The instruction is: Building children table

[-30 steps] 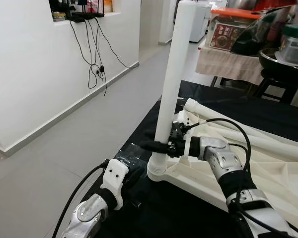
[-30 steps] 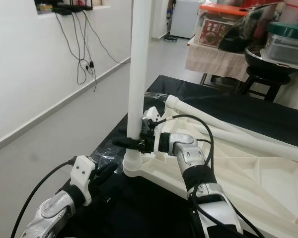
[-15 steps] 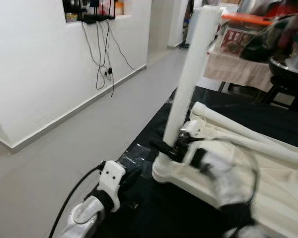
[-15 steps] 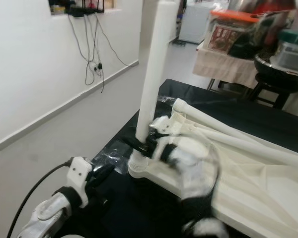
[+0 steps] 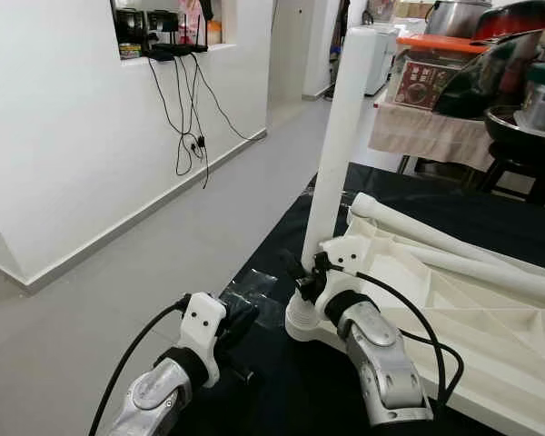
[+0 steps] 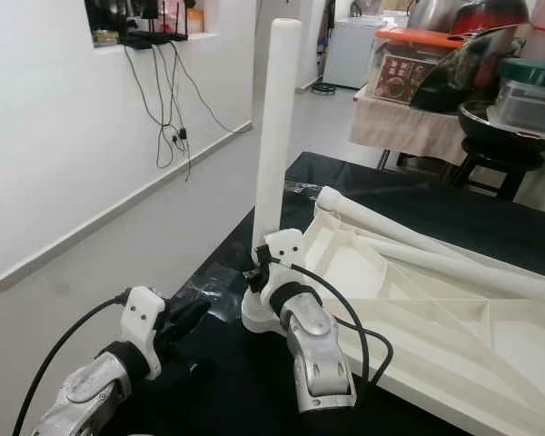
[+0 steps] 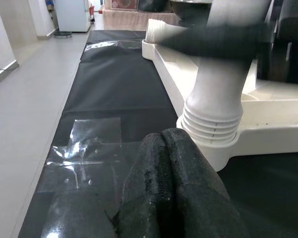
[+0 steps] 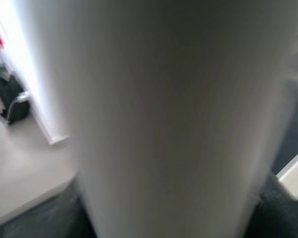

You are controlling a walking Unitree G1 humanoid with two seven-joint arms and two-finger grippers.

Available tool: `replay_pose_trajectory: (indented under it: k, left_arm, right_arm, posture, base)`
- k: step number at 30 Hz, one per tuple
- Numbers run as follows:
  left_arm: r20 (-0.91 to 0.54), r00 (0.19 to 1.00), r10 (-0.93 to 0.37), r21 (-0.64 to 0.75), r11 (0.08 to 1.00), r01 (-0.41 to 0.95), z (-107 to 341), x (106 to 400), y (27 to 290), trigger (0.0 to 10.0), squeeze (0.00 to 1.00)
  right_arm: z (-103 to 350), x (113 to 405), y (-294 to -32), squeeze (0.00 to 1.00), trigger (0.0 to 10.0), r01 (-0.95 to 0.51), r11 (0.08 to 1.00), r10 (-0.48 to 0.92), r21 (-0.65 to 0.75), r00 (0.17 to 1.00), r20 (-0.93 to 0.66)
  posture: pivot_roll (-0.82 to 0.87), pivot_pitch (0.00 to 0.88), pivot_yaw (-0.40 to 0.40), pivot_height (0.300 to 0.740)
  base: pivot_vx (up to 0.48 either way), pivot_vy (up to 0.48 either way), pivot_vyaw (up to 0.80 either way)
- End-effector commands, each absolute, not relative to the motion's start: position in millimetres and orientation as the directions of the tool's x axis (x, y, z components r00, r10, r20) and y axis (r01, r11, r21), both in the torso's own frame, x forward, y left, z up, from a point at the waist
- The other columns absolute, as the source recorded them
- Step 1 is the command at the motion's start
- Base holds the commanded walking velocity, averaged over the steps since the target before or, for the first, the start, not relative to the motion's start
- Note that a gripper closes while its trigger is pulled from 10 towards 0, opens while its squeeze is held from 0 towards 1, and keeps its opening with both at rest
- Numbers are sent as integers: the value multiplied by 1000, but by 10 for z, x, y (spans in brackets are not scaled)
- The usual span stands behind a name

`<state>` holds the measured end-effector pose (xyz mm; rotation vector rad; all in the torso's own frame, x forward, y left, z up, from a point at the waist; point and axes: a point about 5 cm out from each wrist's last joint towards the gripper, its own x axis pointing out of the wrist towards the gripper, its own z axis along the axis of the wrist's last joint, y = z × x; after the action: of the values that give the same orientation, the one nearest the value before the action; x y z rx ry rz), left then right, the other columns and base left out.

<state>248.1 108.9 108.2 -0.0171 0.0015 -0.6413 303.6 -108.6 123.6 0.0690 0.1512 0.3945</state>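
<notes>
We are seating the leg point(image 5: 338, 145) in the tabletop point(image 5: 454, 300): right fingers point(image 5: 302, 277) clasp its base, left fingers point(image 7: 174, 193) closed, empty. Next, twist it tight.

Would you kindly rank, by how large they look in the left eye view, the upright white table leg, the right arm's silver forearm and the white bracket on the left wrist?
1. Upright white table leg, plainly largest.
2. Right arm's silver forearm; being nearer the camera enlarges it.
3. White bracket on the left wrist, smallest.
</notes>
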Motion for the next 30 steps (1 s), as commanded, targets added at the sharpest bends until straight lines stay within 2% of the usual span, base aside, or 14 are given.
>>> replay_pose_trajectory:
  k: [1, 4, 5, 6, 7, 8, 10, 12, 17, 18, 19, 20, 25, 30]
  left_arm:
    - [-3, 797, -604, -24, 797, 603, 1078, 2481, 1092, 10000, 0]
    - [-5, 792, -610, -27, 792, 610, 1073, 2486, 1079, 10000, 0]
    - [-7, 788, -616, -29, 787, 616, 1061, 2502, 1048, 10000, 0]
    - [-8, 787, -617, -29, 787, 617, 1057, 2509, 1038, 10000, 0]
    - [-8, 787, -617, -29, 787, 617, 1057, 2509, 1038, 10000, 0]
    - [-8, 786, -618, -29, 786, 617, 1054, 2513, 1032, 10000, 0]
    - [-9, 785, -619, -29, 785, 618, 1049, 2520, 1020, 10000, 0]
    - [-10, 785, -619, -30, 785, 618, 1043, 2529, 1010, 10000, 0]
    - [-11, 786, -618, -31, 786, 617, 1033, 2543, 1001, 10000, 0]
    - [-11, 786, -618, -31, 786, 617, 1032, 2549, 1000, 10000, 0]
    - [-11, 786, -618, -31, 786, 617, 1032, 2549, 1000, 10000, 0]
    - [-11, 786, -618, -30, 786, 617, 1032, 2550, 997, 10000, 0]
    - [-11, 786, -618, -26, 786, 617, 1034, 2548, 995, 10000, 0]
    - [-8, 784, -620, -29, 784, 620, 1041, 2546, 992, 10000, 0]
  right_arm:
    - [1169, 3029, -1128, 1000, 10000, -368, 920, 388, 135, 904, -177]
    - [1240, 3044, -1080, 1000, 10000, -449, 877, 473, 171, 869, -143]
    - [1499, 3118, -1086, 0, 10000, -732, 667, 742, 142, 670, -34]
    - [1580, 3125, -1114, 0, 10000, -819, 562, 825, 111, 564, -17]
    - [1580, 3125, -1114, 0, 10000, -819, 562, 825, 111, 564, -17]
    - [1636, 3126, -1148, 0, 10000, -880, 472, 881, 47, 472, -19]
    - [1681, 3171, -1219, 0, 10000, -927, 374, 927, 26, 373, -44]
    - [1731, 3269, -1279, 0, 10000, -941, 338, 940, 27, 336, -53]
    - [1812, 3435, -1331, 0, 10000, -937, 349, 937, 30, 348, -43]
    - [1834, 3491, -1362, 0, 7490, -939, 336, 942, 74, 334, -32]
    - [1834, 3491, -1362, 0, 7490, -939, 336, 942, 74, 334, -32]
    - [1835, 3513, -1386, 0, 0, -941, 326, 945, 95, 325, -30]
    - [1821, 3550, -1462, 0, 0, -948, 297, 955, 116, 296, -23]
    - [1711, 3507, -1532, 0, 0, -936, 340, 940, 95, 339, -32]
  posture:
    - [10, 0, -64, 740]
    - [12, 0, -64, 740]
    - [20, 0, -68, 740]
    - [21, 0, -71, 740]
    - [21, 0, -71, 740]
    - [22, 0, -71, 740]
    - [29, 0, -78, 740]
    - [35, 0, -84, 740]
    - [41, 0, -89, 740]
    - [45, 0, -91, 740]
    - [45, 0, -91, 740]
    - [51, 0, -92, 740]
    - [50, 0, -89, 740]
    - [42, 0, -87, 740]
  base:
    - [0, 0, 0]
    - [0, 0, 0]
    - [0, 0, 0]
    - [0, 0, 0]
    - [0, 0, 0]
    - [0, 0, 0]
    - [0, 0, 0]
    - [0, 0, 0]
    - [0, 0, 0]
    - [0, 0, 0]
    - [0, 0, 0]
    - [0, 0, 0]
    - [0, 0, 0]
    - [0, 0, 0]
